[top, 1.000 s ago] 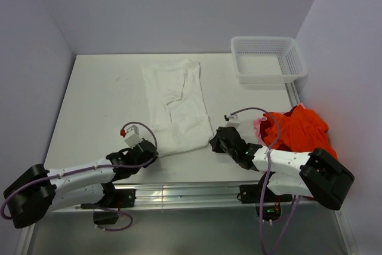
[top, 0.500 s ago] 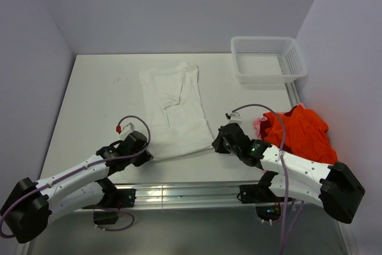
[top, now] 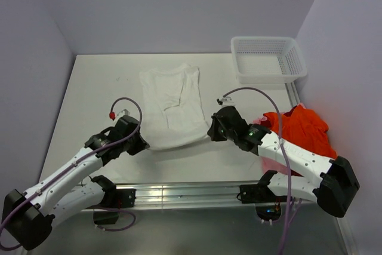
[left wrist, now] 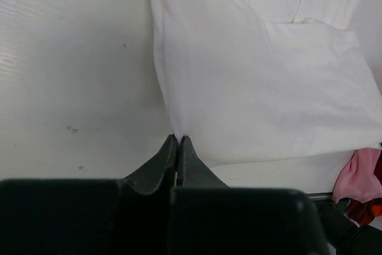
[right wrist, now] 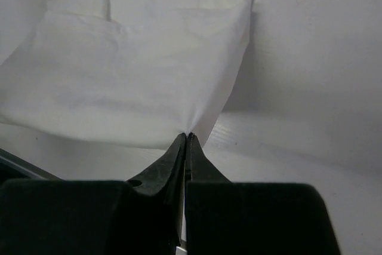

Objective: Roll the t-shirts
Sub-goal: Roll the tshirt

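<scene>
A white t-shirt (top: pixel 173 97) lies lengthwise in the middle of the table, folded narrow. Its near hem is lifted off the table at both corners. My left gripper (top: pixel 145 145) is shut on the hem's left corner, and in the left wrist view the gripper (left wrist: pixel 178 138) pinches the white cloth (left wrist: pixel 262 82) at its tips. My right gripper (top: pixel 210 134) is shut on the right corner; the right wrist view shows that gripper (right wrist: pixel 188 135) holding the cloth (right wrist: pixel 137 70) taut. A heap of orange-red t-shirts (top: pixel 303 128) lies at the right edge.
A white mesh basket (top: pixel 268 59) stands at the far right corner. A bit of pink cloth (top: pixel 260 123) shows beside the orange-red heap, under the right arm. Walls close the table (top: pixel 95 88) on the left, back and right. A metal rail runs along the near edge.
Both grippers have moved away from the near edge and upward, carrying the white t-shirt's near hem with them, so the shirt now covers less of the table.
</scene>
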`<state>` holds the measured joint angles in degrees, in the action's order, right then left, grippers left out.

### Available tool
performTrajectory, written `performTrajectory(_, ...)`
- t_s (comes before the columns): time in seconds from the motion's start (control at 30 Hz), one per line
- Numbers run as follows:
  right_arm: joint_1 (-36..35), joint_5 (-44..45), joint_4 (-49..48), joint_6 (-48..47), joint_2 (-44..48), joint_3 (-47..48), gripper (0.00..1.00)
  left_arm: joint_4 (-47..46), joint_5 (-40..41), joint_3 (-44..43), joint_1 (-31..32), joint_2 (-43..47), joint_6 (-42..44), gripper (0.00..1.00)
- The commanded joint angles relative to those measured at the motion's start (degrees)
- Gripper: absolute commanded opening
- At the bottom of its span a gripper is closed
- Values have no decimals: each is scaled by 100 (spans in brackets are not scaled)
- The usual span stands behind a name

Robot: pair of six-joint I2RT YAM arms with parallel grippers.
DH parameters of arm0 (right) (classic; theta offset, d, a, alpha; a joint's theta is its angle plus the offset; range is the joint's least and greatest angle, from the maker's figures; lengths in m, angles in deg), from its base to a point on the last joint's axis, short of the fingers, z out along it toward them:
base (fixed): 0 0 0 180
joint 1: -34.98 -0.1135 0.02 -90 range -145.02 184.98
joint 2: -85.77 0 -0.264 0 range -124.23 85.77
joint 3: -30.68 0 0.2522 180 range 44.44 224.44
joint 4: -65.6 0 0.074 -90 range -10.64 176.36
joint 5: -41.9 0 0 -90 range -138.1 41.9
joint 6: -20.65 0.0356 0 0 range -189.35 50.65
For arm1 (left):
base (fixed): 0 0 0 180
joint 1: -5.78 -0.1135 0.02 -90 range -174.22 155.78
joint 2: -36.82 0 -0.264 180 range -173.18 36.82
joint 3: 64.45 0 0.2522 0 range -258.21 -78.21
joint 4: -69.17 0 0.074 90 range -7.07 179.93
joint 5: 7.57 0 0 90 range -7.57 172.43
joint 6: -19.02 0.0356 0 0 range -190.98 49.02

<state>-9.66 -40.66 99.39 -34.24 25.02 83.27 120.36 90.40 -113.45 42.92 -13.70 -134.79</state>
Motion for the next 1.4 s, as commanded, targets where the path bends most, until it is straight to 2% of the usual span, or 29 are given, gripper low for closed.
performTrajectory(0.0,209,-252,211,-461,-261,589,0,282,-278,-368,-330,-89,404,0)
performTrajectory(0.33,746,-920,343,-839,-946,1443,0,194,-840,-1045,-1375,-827,1177,0)
performTrajectory(0.73,1212,-1280,396,-1129,-1869,2252,0,98,-1350,-1679,-2228,-1741,1766,1)
performTrajectory(1.03,1485,-1483,370,-1340,-2599,2779,0,-166,-1614,-1986,-2598,-2497,2048,2)
performTrajectory(1.37,1783,-1667,405,-1507,-3399,3596,0,-104,-1649,-2812,-2800,-3375,2285,7)
